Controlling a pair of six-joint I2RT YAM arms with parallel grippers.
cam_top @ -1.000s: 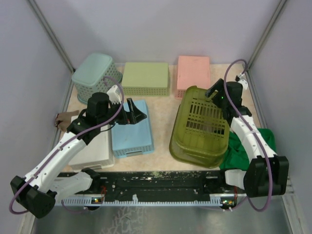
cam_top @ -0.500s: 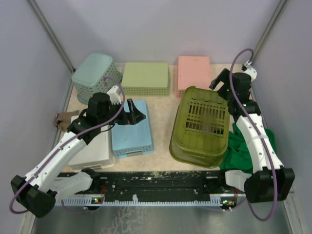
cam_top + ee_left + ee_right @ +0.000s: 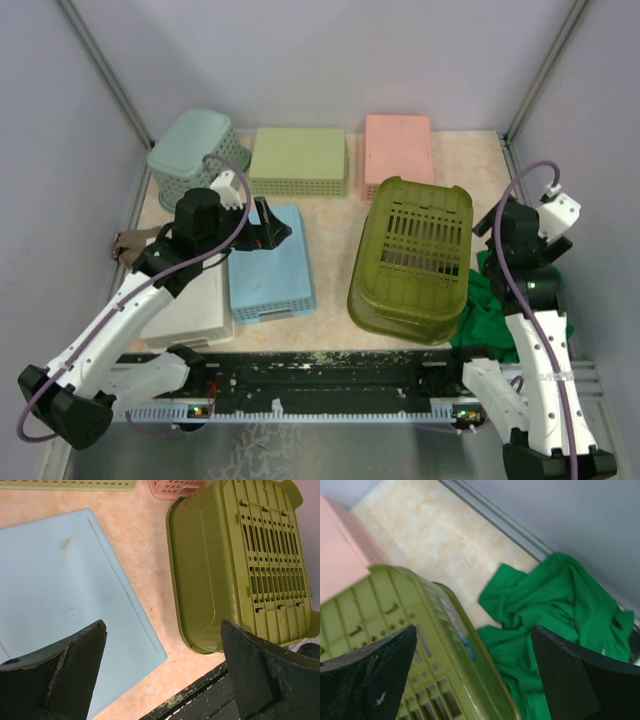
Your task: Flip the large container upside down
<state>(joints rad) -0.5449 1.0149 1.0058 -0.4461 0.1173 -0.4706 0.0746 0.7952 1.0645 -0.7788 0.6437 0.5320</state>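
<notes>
Three upturned baskets are lined up along the back of the beige table (image 3: 335, 235): a mint basket (image 3: 195, 150), a pale green basket (image 3: 298, 160) and a pink basket (image 3: 398, 148). A light blue bin (image 3: 275, 275) is laid bottom-up nearer the front left, with a white basket (image 3: 200, 310) just beside it. A green cloth (image 3: 490, 320) is crumpled at the right edge.
</notes>
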